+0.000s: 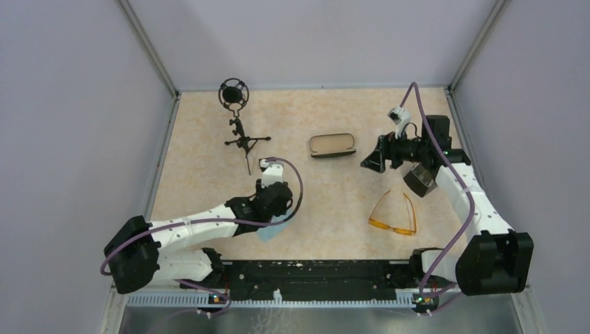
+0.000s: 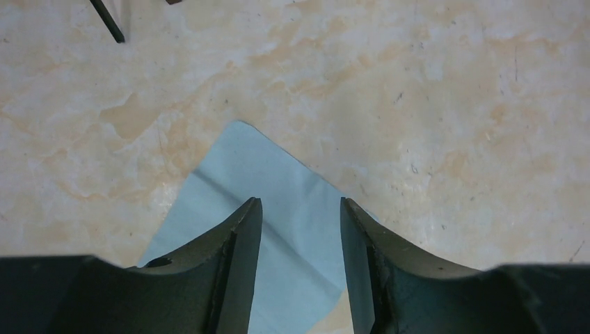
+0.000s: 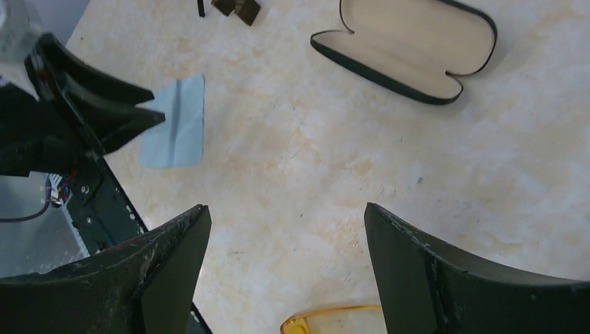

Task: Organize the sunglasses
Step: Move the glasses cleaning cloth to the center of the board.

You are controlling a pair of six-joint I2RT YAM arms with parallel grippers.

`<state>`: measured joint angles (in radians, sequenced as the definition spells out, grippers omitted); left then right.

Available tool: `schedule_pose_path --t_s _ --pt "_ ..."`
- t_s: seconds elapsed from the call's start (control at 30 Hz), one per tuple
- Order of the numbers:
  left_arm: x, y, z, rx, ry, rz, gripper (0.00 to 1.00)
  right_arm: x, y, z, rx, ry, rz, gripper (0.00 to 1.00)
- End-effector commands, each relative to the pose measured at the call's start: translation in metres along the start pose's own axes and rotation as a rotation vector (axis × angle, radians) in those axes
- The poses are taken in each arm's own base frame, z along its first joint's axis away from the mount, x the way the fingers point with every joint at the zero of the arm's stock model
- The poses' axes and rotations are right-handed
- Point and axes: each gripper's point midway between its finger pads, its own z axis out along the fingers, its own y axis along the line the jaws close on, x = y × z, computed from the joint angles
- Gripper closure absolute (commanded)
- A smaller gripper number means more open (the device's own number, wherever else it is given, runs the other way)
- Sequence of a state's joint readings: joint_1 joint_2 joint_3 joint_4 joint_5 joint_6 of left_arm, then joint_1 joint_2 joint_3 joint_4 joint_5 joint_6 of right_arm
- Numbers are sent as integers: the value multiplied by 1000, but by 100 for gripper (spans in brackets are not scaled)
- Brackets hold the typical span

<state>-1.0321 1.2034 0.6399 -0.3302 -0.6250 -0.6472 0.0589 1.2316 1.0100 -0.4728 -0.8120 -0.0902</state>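
Overhead, shows the sunglasses (image 1: 394, 214) lying on the table (image 1: 327, 202) at the near right, arms unfolded and pointing toward the far side, near the right arm. Puts the black case (image 1: 332, 145) further back around the middle, open, tan lining up, well apart from the sunglasses. Catches only an edge of a light blue cloth (image 1: 273, 229) under the left arm, plus a microphone stand (image 1: 240, 125) at the far left.

From the left wrist, looks straight down on the cloth, one corner pointing ahead. Has the left hand (image 2: 300, 203) over it, fingers apart, nothing between them; cannot tell whether touching the cloth.

From the right wrist, finds the right hand (image 3: 286, 207) spread wide and empty above bare table. Takes in the open case at upper right, the cloth at left, and a sliver of orange frame at the bottom edge.
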Motion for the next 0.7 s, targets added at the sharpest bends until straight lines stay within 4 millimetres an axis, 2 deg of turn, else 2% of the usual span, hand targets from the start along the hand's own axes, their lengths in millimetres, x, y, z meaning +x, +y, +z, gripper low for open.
schedule_pose_path --t_s 0.0,0.1,0.33,0.43,0.67 --pt "-24 -11 11 140 -37 -95 47 -25 21 -15 -28 -145 -128 19" --pt "-21 -12 18 156 -10 -79 47 -27 23 -18 -19 -157 -155 19" --pt "3 -17 33 163 84 -47 52 -18 16 -14 -5 -134 -155 18" --pt "11 -17 37 160 104 -53 55 -17 15 -13 -6 -128 -155 18" --pt "26 -29 44 212 152 -64 55 -13 11 -11 2 -111 -150 18"
